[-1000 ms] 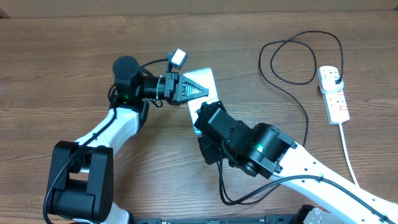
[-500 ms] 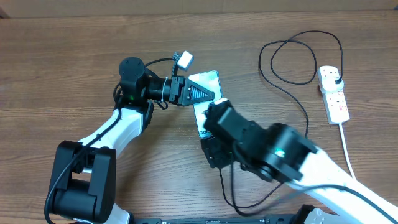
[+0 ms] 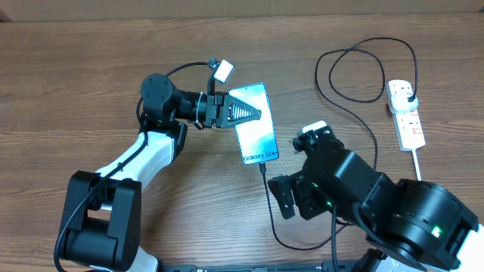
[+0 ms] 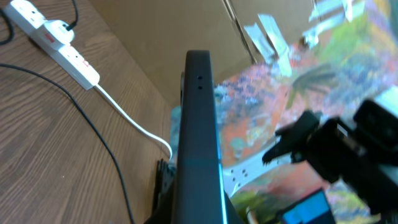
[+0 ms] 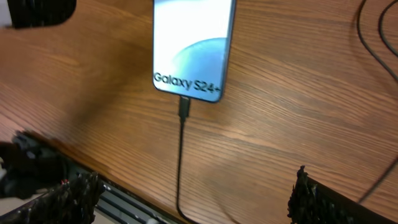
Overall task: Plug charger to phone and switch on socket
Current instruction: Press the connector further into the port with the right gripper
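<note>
**Now the cable sits in the phone, and my right fingers stand wide**

The slim, black-edged phone (image 3: 255,125), its light-blue lit screen reading "Galaxy S24+", is near the middle of the brown wooden table (image 3: 76,68), screen up. My left gripper (image 3: 240,113) is clamped on its long edge, the one nearer my left arm. The phone is held well above the wood.

The small connector tip (image 5: 184,107) of the long, thin black charger cable (image 3: 266,189) is seated in the phone's bottom edge. The cable runs toward my base, passes behind my right arm, then loops across to its white plug, which sits in a middle outlet of the white power strip (image 3: 408,121) at the table's right side. The strip's switches are too small to read. A thick white cord (image 3: 423,181) trails from it.

My right gripper (image 5: 186,193) hangs just short of the phone's bottom edge, fingers spread wide and holding nothing, with the cable lying between them.
</note>
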Controlling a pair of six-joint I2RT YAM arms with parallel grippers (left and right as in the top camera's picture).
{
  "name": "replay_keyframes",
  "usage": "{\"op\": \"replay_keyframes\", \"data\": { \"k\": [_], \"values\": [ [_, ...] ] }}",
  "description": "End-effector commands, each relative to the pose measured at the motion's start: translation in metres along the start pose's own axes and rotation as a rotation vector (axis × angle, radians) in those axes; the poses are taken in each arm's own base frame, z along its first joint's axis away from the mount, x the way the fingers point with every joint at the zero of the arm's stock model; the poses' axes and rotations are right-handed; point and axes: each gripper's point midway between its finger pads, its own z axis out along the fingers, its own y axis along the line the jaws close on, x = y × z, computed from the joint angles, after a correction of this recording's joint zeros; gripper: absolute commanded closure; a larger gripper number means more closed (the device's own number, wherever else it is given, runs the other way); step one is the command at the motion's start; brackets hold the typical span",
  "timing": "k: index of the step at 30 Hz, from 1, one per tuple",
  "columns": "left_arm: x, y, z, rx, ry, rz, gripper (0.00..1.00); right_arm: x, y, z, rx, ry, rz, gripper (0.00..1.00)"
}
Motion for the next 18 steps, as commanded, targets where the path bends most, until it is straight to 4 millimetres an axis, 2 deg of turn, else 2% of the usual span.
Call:
{"op": "replay_keyframes", "data": {
  "k": [1, 3, 6, 11, 16, 18],
  "values": [
    [-0.013, 0.002, 0.001, -0.015, -0.073, -0.118, 0.96, -0.001, 0.007, 0.015, -0.006, 0.028, 0.039, 0.02],
    [-0.015, 0.002, 0.001, -0.015, -0.082, -0.17, 0.96, 0.002, 0.013, 0.029, -0.019, 0.066, 0.037, 0.2],
    [-0.014, 0.002, 0.001, -0.013, -0.08, -0.199, 0.96, 0.01, 0.017, 0.048, -0.005, 0.131, 0.055, 0.28],
    [-0.014, 0.002, 0.0, -0.012, -0.078, -0.232, 0.96, 0.023, 0.016, 0.073, 0.051, 0.241, 0.061, 0.37],
    [-0.017, 0.004, -0.01, -0.021, -0.097, -0.251, 0.96, 0.031, 0.016, 0.092, 0.092, 0.31, 0.054, 0.41],
    [-0.018, 0.005, -0.014, -0.024, -0.1, -0.261, 0.96, 0.034, 0.015, 0.097, 0.109, 0.332, 0.074, 0.47]
  ]
}}
